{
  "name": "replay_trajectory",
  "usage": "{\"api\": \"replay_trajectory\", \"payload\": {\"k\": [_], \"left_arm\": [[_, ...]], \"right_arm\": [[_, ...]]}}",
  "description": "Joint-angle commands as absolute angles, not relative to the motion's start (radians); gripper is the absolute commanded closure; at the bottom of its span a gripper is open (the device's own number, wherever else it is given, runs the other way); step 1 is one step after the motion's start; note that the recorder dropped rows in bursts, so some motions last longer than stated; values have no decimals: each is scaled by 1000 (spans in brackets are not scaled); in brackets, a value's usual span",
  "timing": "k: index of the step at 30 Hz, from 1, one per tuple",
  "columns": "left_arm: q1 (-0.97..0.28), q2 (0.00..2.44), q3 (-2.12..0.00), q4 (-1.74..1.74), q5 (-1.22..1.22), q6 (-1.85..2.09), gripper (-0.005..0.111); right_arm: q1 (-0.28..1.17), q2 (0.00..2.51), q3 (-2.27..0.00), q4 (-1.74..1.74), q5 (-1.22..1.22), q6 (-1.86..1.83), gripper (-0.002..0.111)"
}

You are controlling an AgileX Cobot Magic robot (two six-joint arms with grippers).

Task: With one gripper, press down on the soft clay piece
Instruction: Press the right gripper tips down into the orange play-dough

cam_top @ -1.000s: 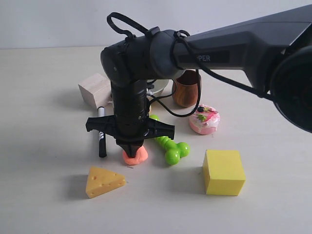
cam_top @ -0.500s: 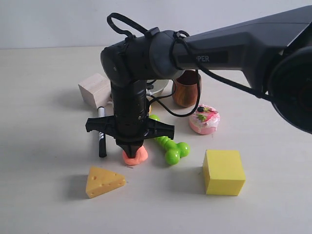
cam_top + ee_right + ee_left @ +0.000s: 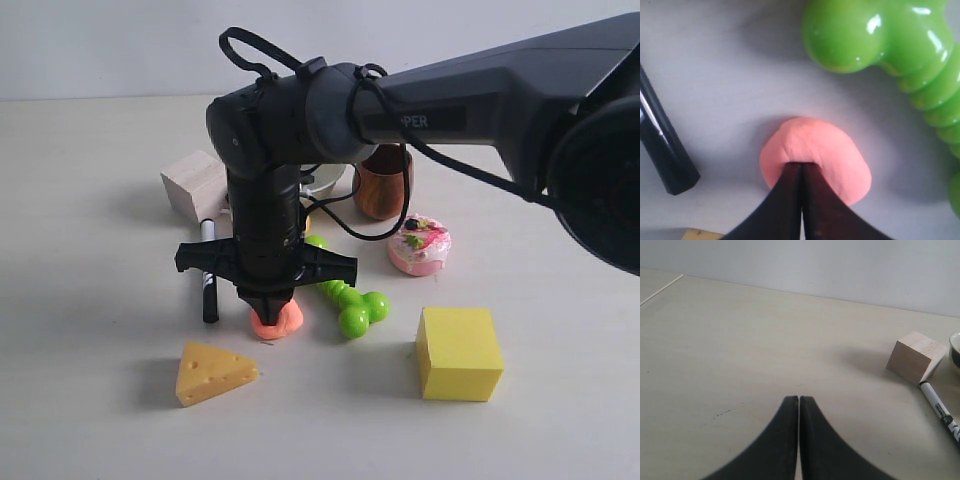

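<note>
The soft clay piece [image 3: 279, 320] [image 3: 815, 155] is a small salmon-orange blob on the table in front of the green toy. My right gripper [image 3: 267, 304] [image 3: 801, 166] stands vertically over it, shut, with its joined fingertips sunk into the top of the clay, which bulges around them. My left gripper [image 3: 799, 399] is shut with nothing in it and hovers over bare table, far from the clay. The exterior view does not show the left gripper.
A green ridged toy [image 3: 348, 300] [image 3: 890, 45] lies right beside the clay. A black marker [image 3: 208, 275] [image 3: 662, 145], cheese wedge [image 3: 212, 372], yellow cube [image 3: 458, 352], pink cake toy [image 3: 420, 245], wooden block [image 3: 196, 185] [image 3: 915, 357], copper cup [image 3: 382, 185] and a bowl surround it.
The right gripper has sunk slightly lower into the clay; otherwise nothing has visibly moved.
</note>
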State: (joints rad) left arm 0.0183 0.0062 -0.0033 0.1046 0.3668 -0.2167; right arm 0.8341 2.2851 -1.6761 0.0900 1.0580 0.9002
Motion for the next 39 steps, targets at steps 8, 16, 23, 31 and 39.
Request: {"api": "replay_trajectory", "payload": {"k": [8,16,23,31,39], "left_arm": [[18,0,0,101,363,-214,103],[18,0,0,101,363,-214,103],[18,0,0,101,363,-214,103],[18,0,0,101,363,-214,103],[18,0,0,101,363,-214,103]], "right_arm": [[837,2321,-1661,101,1051,890,108],[837,2314,-1661,98,1051,882,108],[837,2312,-1661,95,1056,883,108],[837,2291,-1661,73,1054,883,108],[837,2274,-1661,69,1027,863,103]]}}
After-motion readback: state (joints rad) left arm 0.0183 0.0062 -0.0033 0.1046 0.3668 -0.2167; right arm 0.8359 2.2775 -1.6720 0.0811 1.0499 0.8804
